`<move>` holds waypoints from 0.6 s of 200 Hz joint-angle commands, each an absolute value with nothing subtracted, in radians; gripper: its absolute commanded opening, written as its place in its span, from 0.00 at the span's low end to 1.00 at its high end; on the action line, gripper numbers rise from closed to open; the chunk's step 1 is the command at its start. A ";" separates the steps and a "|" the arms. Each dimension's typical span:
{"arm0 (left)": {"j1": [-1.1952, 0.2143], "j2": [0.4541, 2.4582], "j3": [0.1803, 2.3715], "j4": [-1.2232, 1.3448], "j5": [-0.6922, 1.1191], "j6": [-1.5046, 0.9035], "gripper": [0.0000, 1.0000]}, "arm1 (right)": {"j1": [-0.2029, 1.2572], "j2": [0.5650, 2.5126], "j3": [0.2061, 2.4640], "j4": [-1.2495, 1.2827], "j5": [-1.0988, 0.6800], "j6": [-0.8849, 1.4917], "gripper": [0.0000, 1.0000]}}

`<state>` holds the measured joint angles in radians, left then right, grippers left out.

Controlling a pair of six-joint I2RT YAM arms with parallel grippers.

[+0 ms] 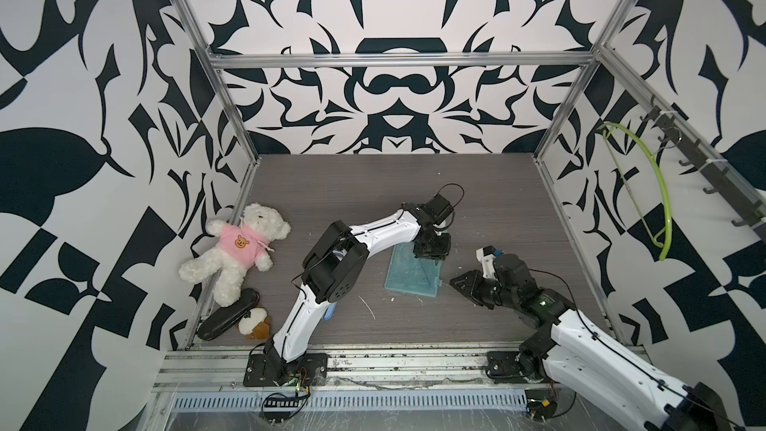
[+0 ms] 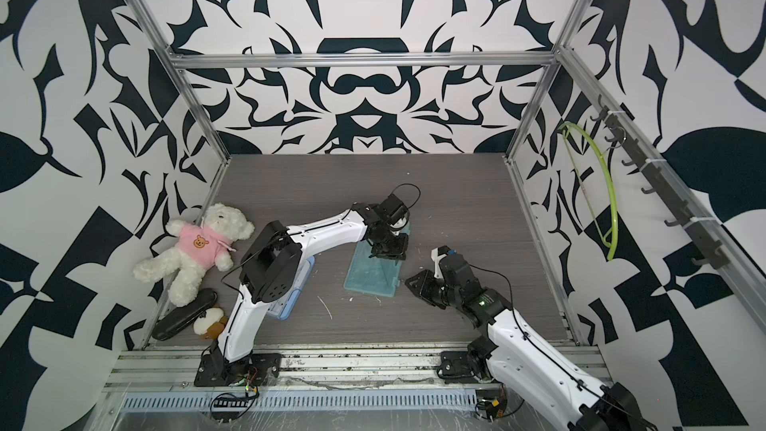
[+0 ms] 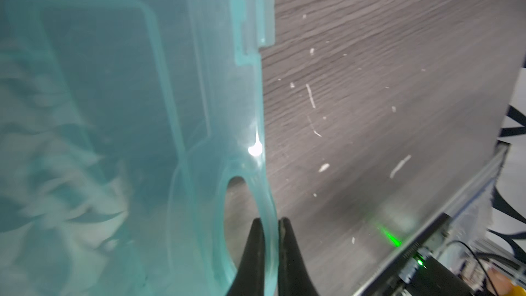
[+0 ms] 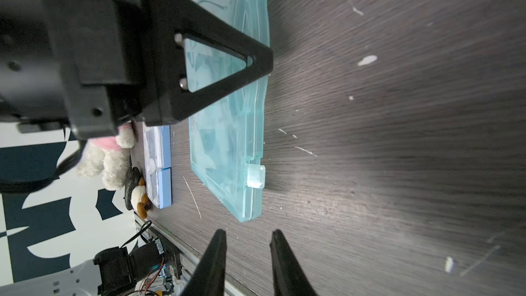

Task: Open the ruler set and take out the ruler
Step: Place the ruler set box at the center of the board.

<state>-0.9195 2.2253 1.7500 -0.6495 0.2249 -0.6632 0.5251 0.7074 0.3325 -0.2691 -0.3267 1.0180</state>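
Currently, left fingers [image 3: 260, 230]: clamped on the ruler set [image 1: 410, 277] hang-hole rim.
Right fingers [image 1: 456, 282]: parted, empty; latch [image 4: 255, 176] just ahead.

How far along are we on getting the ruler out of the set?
Done: the left gripper is clamped on the hang-hole rim of the ruler set. In hand: the right gripper, open, sits just short of the latch tab. Left: unlatch, lift the lid, pull the ruler; the case looks closed.
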 commanded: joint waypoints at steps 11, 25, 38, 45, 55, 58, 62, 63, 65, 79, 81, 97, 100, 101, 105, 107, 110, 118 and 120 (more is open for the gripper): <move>-0.936 2.280 1.779 -0.718 0.189 -0.694 0.03 | 0.517 0.674 0.315 -0.295 -0.282 1.020 0.34; -0.940 2.278 1.784 -0.719 0.185 -0.695 0.06 | 0.517 0.674 0.307 -0.291 -0.282 1.022 0.35; -0.943 2.270 1.785 -0.721 0.180 -0.692 0.10 | 0.517 0.677 0.298 -0.281 -0.284 1.022 0.35; -0.945 2.263 1.783 -0.716 0.177 -0.688 0.11 | 0.516 0.679 0.293 -0.277 -0.285 1.023 0.35; -0.946 2.250 1.780 -0.709 0.181 -0.683 0.13 | 0.516 0.685 0.288 -0.269 -0.287 1.023 0.36; -0.946 2.247 1.778 -0.706 0.183 -0.682 0.15 | 0.516 0.687 0.287 -0.265 -0.287 1.023 0.36; -0.946 2.240 1.776 -0.704 0.185 -0.680 0.16 | 0.517 0.689 0.285 -0.261 -0.288 1.023 0.36; -0.946 2.239 1.775 -0.703 0.185 -0.680 0.17 | 0.517 0.691 0.285 -0.260 -0.288 1.023 0.36; -0.946 2.237 1.775 -0.700 0.186 -0.679 0.17 | 0.516 0.691 0.285 -0.259 -0.288 1.023 0.36; -0.946 2.213 1.767 -0.688 0.189 -0.675 0.22 | 0.515 0.705 0.283 -0.244 -0.292 1.024 0.36; -0.946 2.209 1.766 -0.685 0.189 -0.675 0.23 | 0.515 0.706 0.284 -0.243 -0.292 1.023 0.36; -0.946 2.184 1.768 -0.678 0.195 -0.666 0.27 | 0.515 0.722 0.285 -0.230 -0.298 1.022 0.37; -0.946 2.180 1.770 -0.680 0.195 -0.664 0.28 | 0.515 0.724 0.287 -0.229 -0.299 1.021 0.38; -0.946 2.178 1.770 -0.680 0.195 -0.663 0.28 | 0.515 0.725 0.287 -0.228 -0.300 1.021 0.38; -0.946 2.172 1.775 -0.680 0.195 -0.660 0.29 | 0.515 0.729 0.289 -0.226 -0.301 1.020 0.38; -0.947 2.171 1.775 -0.682 0.192 -0.659 0.30 | 0.514 0.730 0.290 -0.226 -0.302 1.019 0.38; -0.947 2.167 1.778 -0.683 0.193 -0.657 0.30 | 0.515 0.733 0.292 -0.225 -0.302 1.018 0.39; -0.945 2.156 1.783 -0.689 0.187 -0.651 0.31 | 0.515 0.737 0.296 -0.223 -0.304 1.016 0.40; -0.945 2.154 1.784 -0.691 0.186 -0.650 0.31 | 0.515 0.738 0.297 -0.223 -0.304 1.015 0.41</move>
